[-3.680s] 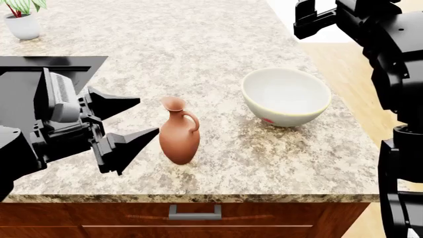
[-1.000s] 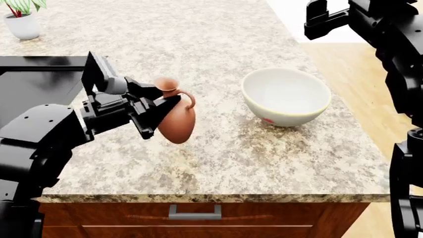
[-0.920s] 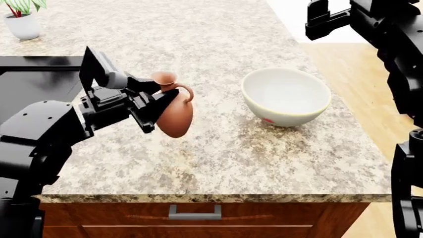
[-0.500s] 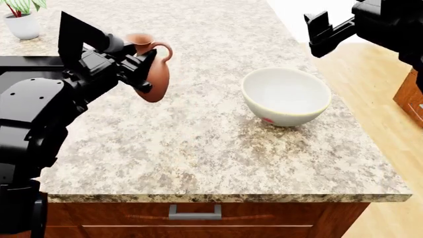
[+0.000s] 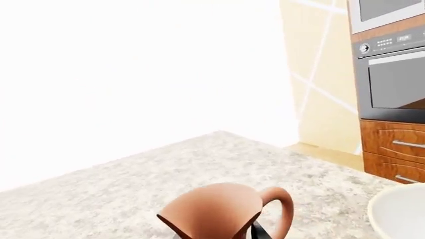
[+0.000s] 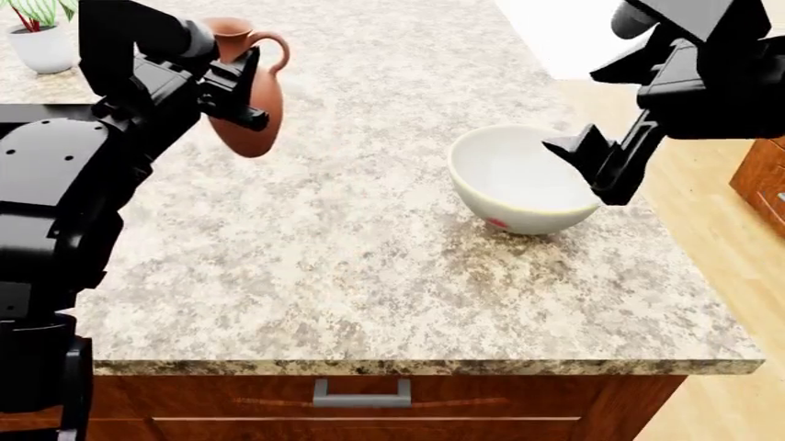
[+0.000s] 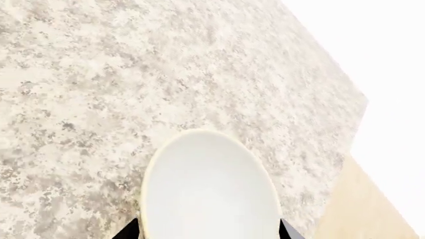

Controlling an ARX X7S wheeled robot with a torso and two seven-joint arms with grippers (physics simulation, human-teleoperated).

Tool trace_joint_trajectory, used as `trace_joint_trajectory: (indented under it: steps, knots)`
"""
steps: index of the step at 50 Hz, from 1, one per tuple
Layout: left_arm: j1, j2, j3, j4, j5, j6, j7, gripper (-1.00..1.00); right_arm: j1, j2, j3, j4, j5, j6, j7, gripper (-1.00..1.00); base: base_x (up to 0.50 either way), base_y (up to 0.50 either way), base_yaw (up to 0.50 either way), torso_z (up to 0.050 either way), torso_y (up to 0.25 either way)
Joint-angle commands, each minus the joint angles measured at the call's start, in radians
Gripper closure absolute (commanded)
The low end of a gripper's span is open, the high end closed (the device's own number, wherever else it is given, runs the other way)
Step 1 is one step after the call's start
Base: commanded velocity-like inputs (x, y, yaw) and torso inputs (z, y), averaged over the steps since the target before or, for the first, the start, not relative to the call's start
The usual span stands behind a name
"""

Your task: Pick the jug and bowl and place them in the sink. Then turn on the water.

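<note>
Two arms busy | left gripper (image 6: 233, 87) clamps jug (image 6: 249, 87), keep upright toward sink | right gripper (image 6: 589, 165) spread over bowl (image 6: 521, 184), straddle rim squarely

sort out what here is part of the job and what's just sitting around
Part of the job:
jug, held off the counter in the left gripper
bowl, on the counter, right gripper open over its rim
sink, only a dark edge showing

Just sitting around:
plant pot
oven
drawer handle
</note>
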Motion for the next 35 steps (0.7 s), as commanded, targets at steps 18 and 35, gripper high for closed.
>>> trace_joint_trajectory:
  steps: [18,35]
  knots:
    - [-0.008,-0.012,-0.01,0.021,-0.019,0.019,-0.007,1.0,0.088,0.04,-0.26,-0.06,-0.012,-0.014,-0.183,-1.0,0.0,0.0,0.0,0.0,0.002]
    - [0.01,-0.025,-0.019,0.046,-0.038,0.005,-0.005,1.0,0.045,-0.067,-0.375,0.108,-0.096,-0.124,-0.136,-1.0,0.0,0.0,0.0,0.001,0.001]
